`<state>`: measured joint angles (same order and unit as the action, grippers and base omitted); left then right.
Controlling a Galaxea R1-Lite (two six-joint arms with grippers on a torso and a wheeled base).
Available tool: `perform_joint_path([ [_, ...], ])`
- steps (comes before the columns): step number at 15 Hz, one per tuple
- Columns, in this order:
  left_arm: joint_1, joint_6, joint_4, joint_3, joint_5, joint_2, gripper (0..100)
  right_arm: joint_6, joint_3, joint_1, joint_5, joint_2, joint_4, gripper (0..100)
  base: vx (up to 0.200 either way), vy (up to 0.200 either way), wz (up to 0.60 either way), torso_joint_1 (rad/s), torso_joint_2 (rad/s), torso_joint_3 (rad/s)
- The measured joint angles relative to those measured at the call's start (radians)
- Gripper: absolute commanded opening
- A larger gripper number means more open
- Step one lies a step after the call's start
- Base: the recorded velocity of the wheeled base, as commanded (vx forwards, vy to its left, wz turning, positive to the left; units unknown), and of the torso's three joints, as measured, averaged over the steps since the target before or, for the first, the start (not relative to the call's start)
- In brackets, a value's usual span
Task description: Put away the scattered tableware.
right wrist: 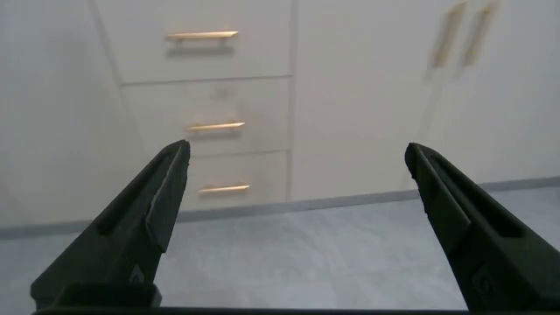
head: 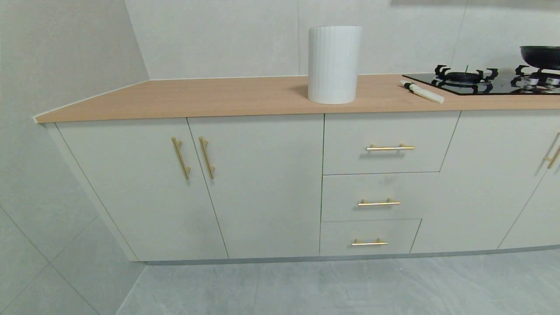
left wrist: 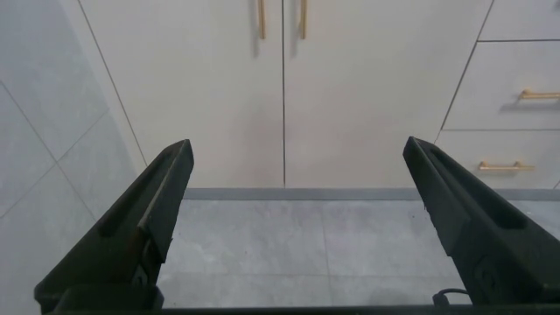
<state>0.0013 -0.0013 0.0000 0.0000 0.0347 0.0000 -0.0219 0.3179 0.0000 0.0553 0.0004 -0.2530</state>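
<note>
Tableware: one pale knife [head: 422, 92] on counter [head: 218, 96] beside hob [head: 481, 83]; one white ribbed holder [head: 334, 64]. Three drawers [head: 376, 188] below. My left gripper [left wrist: 297, 149] and right gripper [right wrist: 297, 149] both spread wide.

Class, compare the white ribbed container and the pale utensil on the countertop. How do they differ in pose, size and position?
Pose: the white ribbed container stands upright; the pale utensil lies flat. Size: the container is tall and wide; the utensil is slim and low. Position: the container sits mid-counter; the utensil lies beside the black hob. Both are pale and rest on the wooden countertop.
</note>
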Motion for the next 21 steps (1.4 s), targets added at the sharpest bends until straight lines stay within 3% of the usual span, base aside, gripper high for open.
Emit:
perform_joint_path([
  [3, 0.0, 0.0, 0.0, 0.0, 0.0, 0.0, 100, 0.0, -0.207, 0.0, -0.048, -0.002, 0.231, 100, 0.0, 0.0, 0.0, 0.0, 0.0, 0.0],
  [5, 0.0, 0.0, 0.0, 0.0, 0.0, 0.0, 100, 0.001, -0.29, 0.0, -0.059, -0.003, 0.245, 100, 0.0, 0.0, 0.0, 0.0, 0.0, 0.0],
  [21, 0.0, 0.003, 0.0, 0.0, 0.0, 0.0, 100, 0.017, -0.318, 0.0, -0.057, -0.003, 0.248, 100, 0.0, 0.0, 0.0, 0.0, 0.0, 0.0],
])
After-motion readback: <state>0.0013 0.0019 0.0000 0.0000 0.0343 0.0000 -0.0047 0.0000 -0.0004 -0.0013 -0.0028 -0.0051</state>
